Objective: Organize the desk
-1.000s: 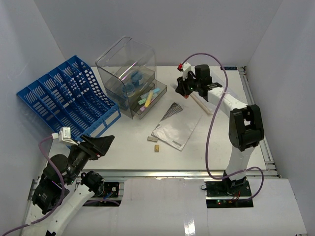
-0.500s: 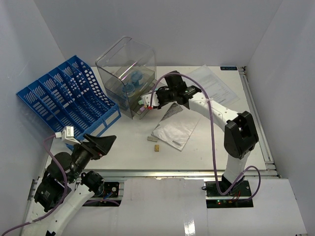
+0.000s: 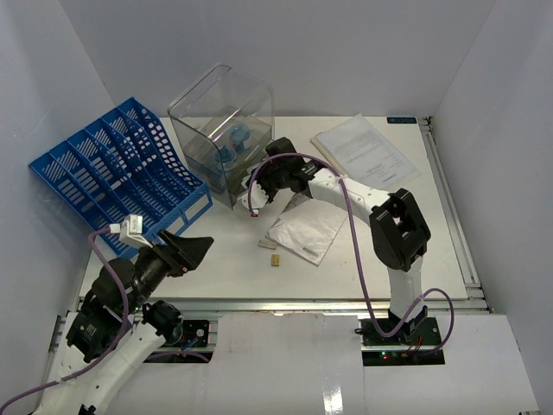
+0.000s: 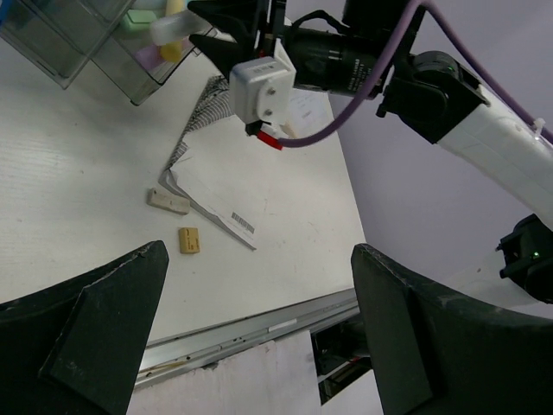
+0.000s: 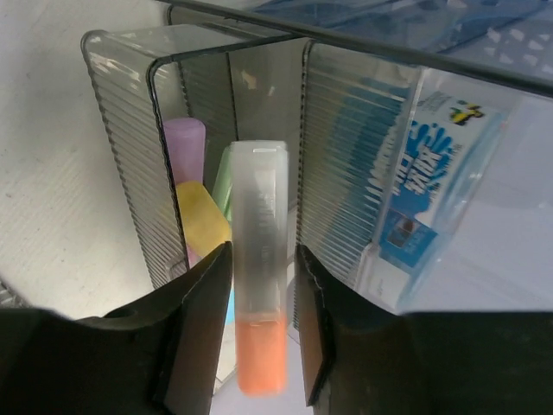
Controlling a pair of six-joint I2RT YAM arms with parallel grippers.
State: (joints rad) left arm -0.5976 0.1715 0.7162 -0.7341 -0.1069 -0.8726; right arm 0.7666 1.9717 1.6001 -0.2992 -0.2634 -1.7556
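Observation:
The white desk (image 3: 389,233) carries the clutter. My right gripper (image 3: 261,180) is opening around an orange highlighter (image 5: 259,294) with a clear cap. It releases the pen lengthwise at the open front of the clear bin (image 3: 220,112), and the cap points into a ribbed drawer slot (image 5: 130,130). Purple (image 5: 186,147), yellow (image 5: 200,216) and green (image 5: 226,173) highlighters lie in that slot. My left gripper (image 3: 194,246) is open and empty above the desk's front left edge; it also shows in the left wrist view (image 4: 259,249).
A blue slotted file rack (image 3: 121,169) stands at the left. A silver pouch (image 3: 307,229) lies mid-desk with two small erasers (image 3: 267,245) (image 3: 276,259) beside it. A paper stack (image 3: 363,151) lies at the back right. A metal rail (image 3: 285,303) runs along the front edge.
My right arm has swung left from the back right of the desk to the front of the clear bin, carrying the highlighter. My left gripper has shifted slightly right.

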